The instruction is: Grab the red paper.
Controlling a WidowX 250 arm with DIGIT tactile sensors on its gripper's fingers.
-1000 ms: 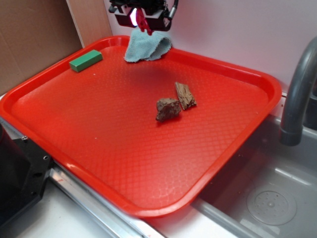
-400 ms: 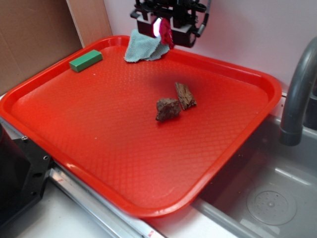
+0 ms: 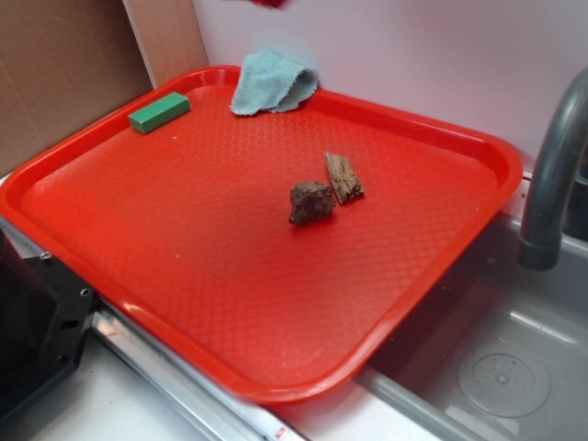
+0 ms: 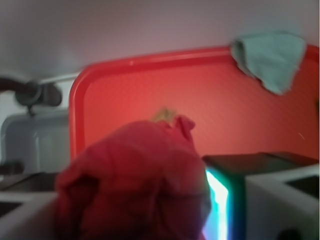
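a: on the left of the tray (image 3: 110,230) a green block (image 3: 159,112) is lying, then a blue-green cloth (image 3: 271,83), then a rock (image 3: 311,201) touching a wood chip (image 3: 344,176).

b: and the gripper (image 4: 150,200) is pinching the red paper (image 4: 135,185), hanging high above the tray, large in the wrist view.

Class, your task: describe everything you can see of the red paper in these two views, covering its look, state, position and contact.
The red paper is a dark red crumpled wad with soft folds and a small peak on top. In the wrist view it fills the lower foreground, blurred, sitting between the gripper's parts, well above the red tray. Exact contact with the fingers is hard to make out. In the exterior view only a sliver shows at the top edge; nothing on the tray touches it.
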